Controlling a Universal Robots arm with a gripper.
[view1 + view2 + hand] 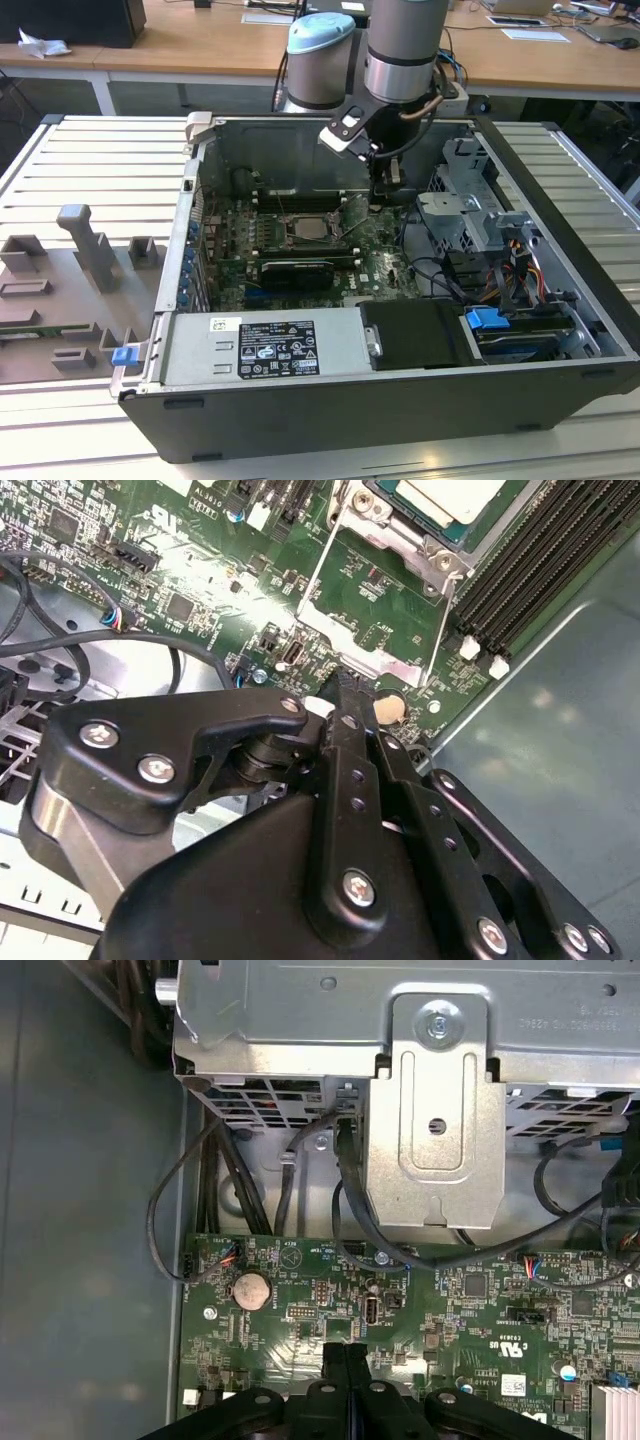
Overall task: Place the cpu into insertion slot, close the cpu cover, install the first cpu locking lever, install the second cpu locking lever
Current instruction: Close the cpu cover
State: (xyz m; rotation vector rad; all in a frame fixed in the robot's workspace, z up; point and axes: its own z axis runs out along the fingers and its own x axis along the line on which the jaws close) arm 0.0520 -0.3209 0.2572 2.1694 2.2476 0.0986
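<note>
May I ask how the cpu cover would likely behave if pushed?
The cpu cover looks like thin sheet metal, so probably light yet stiff. Its narrow side strips may flex. Apparently hinged, it should swing, not slide.

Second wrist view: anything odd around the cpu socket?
Nothing looks damaged or spilled. The cpu sits in the insertion slot. The cpu cover is swung open off it and does not look bent. The shut fingers are at the cover's far edge.

Arm (402, 55) angled down, gripper (388, 194) pointing downward, fingers (334, 1362) pressed together (tips touching)
</note>
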